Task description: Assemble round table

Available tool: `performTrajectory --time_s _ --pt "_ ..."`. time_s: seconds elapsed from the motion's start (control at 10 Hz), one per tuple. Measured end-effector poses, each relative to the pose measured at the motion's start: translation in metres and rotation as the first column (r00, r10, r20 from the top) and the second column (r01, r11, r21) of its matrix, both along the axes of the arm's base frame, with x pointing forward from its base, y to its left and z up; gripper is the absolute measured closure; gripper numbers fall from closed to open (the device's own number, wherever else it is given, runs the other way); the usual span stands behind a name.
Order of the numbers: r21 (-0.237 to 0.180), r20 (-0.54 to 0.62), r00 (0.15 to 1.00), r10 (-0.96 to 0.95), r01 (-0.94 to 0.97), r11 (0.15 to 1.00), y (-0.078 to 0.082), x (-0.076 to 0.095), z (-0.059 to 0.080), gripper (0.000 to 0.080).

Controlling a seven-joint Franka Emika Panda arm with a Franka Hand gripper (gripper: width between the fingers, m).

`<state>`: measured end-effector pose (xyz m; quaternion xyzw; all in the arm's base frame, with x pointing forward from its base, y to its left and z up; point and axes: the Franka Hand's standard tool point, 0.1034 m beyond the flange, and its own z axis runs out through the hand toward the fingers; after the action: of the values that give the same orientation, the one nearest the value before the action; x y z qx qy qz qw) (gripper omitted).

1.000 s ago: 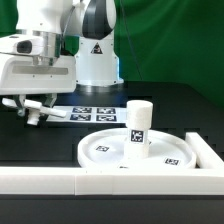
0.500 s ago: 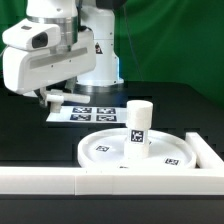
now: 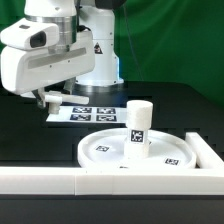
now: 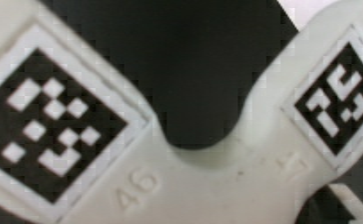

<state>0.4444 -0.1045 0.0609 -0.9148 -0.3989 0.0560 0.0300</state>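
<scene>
Well, the white plastic cross-shaped foot piece (image 4: 210, 176) looks light and stiff, so we grab it across its middle. The gripper (image 3: 45, 100) is closed on it.

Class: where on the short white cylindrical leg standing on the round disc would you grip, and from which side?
Grip the short white cylindrical leg on its upper half, coming down from above, fingers on opposite curved sides. It stands upright with its top free; low down, the raised rim of the large white round disc would likely hinder a sideways approach.
</scene>
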Motion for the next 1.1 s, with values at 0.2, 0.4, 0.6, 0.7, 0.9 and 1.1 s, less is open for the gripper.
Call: performTrajectory --time_s 0.2,0.4,0.6,0.7,0.9,1.1 --pt "0.023 -0.045 0.998 0.035 -0.034 0.999 0.025 0.027 0.019 0.0343" --pt "0.025 -0.01 0.998 0.069 -0.069 0.997 0.048 0.067 0.033 0.0343" --pt "0.026 -0.012 0.997 0.071 -0.07 0.997 0.047 0.066 0.031 0.0343" --pt "0.026 -0.012 0.997 0.071 -0.07 0.997 0.048 0.066 0.031 0.0343" --pt "0.04 -0.038 0.995 0.094 -0.092 0.995 0.049 0.068 0.035 0.0343" --pt "0.063 -0.047 0.99 0.129 -0.126 0.99 0.073 0.103 0.051 0.0343"
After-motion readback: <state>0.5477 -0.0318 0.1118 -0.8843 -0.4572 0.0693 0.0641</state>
